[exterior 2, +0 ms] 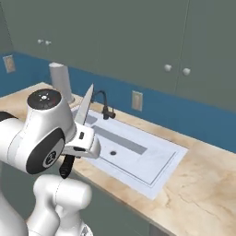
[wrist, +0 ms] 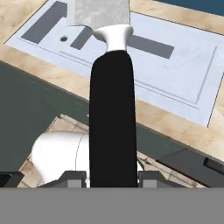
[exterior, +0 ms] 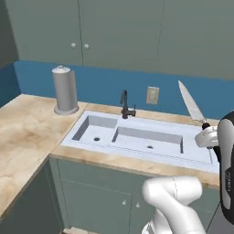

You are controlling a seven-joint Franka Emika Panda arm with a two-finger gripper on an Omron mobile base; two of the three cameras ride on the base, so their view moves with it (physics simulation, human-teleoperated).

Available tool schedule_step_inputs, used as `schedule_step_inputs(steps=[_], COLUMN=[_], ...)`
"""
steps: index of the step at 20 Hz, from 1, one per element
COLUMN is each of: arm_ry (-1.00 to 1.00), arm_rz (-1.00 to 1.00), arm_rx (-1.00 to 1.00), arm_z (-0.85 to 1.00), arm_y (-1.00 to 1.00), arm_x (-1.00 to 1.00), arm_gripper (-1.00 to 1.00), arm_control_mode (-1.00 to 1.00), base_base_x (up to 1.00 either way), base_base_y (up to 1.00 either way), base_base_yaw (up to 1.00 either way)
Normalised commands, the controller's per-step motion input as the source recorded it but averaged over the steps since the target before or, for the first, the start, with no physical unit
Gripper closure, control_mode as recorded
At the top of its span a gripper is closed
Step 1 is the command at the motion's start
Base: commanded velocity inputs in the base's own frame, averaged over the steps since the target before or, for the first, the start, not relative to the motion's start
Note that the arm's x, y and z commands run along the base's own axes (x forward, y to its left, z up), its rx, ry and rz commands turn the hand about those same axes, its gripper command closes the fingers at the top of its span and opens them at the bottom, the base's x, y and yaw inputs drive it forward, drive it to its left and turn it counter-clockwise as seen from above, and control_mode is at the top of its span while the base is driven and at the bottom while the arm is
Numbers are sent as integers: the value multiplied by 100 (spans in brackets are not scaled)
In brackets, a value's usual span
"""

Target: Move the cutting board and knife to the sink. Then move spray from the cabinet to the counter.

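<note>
My gripper [exterior 2: 79, 144] is shut on the knife [exterior 2: 83, 110], gripping its black handle [wrist: 111, 122]. The silver blade [exterior: 191, 104] points up and away, held in the air above the right end of the sink [exterior: 137, 153]. In the hand view my gripper [wrist: 111, 177] looks along the handle toward the pale basin [wrist: 183, 74] below. The sink [exterior 2: 156, 173] is set into the beige counter [exterior: 27, 132]. The cutting board is out of view. The spray is hidden, and the upper cabinet doors [exterior: 80, 45] are closed.
A tall grey paper-towel cylinder [exterior: 65, 89] stands on the counter left of the sink. A dark faucet [exterior: 125, 105] rises behind the basins, with a wall outlet [exterior: 152, 95] to its right. The counter [exterior 2: 203, 184] continues right of the sink.
</note>
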Motion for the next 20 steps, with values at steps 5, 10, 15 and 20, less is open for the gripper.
schedule_step_inputs(steps=[5,10,15,20], arm_ry=[0,0,0,0], arm_rz=[0,0,0,0], arm_rx=[0,0,0,0], arm_z=[0,0,0,0], arm_y=[0,0,0,0], arm_x=[0,0,0,0], arm_gripper=[100,100,100,100], arm_control_mode=[100,100,100,100], base_base_x=[32,18,8,16], base_base_y=[54,72,82,53], base_base_yaw=[-33,-24,-20,-20])
